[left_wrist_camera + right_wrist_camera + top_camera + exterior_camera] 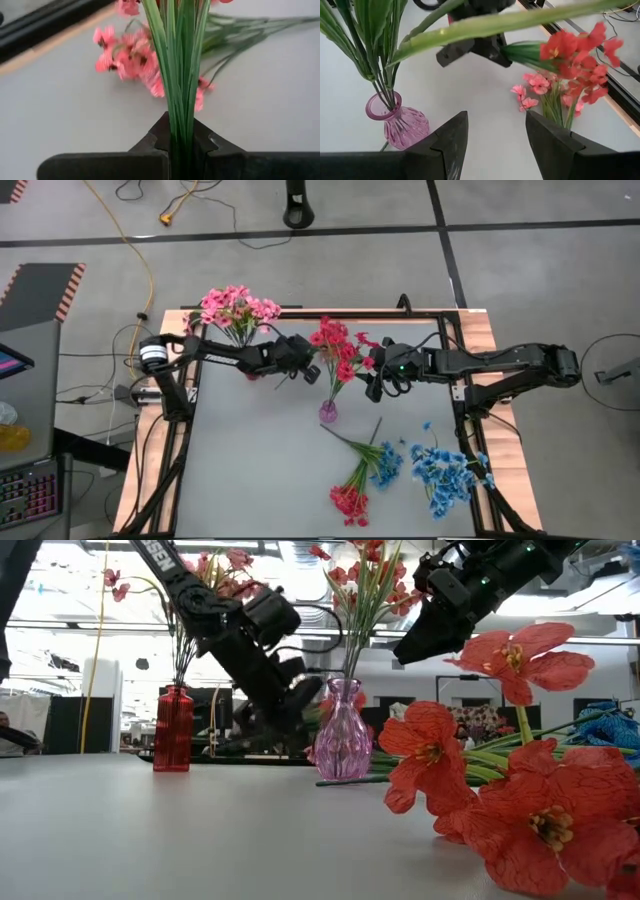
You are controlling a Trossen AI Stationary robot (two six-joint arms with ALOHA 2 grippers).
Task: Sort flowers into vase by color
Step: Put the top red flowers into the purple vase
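Clearly, a bundle of green stems (pixel 181 100) is clamped between the shut fingers of the left gripper (pixel 181 145), which hangs at the far side of the table (pixel 260 470) between the red vase (pixel 173 728) and the purple vase (pixel 343 745); which sprig these stems belong to cannot be told for sure. The right gripper (pixel 495 137) is held with its jaws partly open and empty, just beside the red flowers (pixel 338 352) standing in the purple vase. From here, the thin stems could be bent or pulled askew if the left arm is lifted at an angle, and the light purple vase could be tipped if its flowers are dragged sideways or nudged by the right arm close by. Two vases are counted: pink flowers (pixel 238 306) fill the red one, red flowers the purple one. Lying on the table near its front edge are one red sprig (pixel 350 500) and what seem to be two blue flowers (pixel 445 475) clusters, the red sprig's stem ends close to the purple vase, all not yet sorted.
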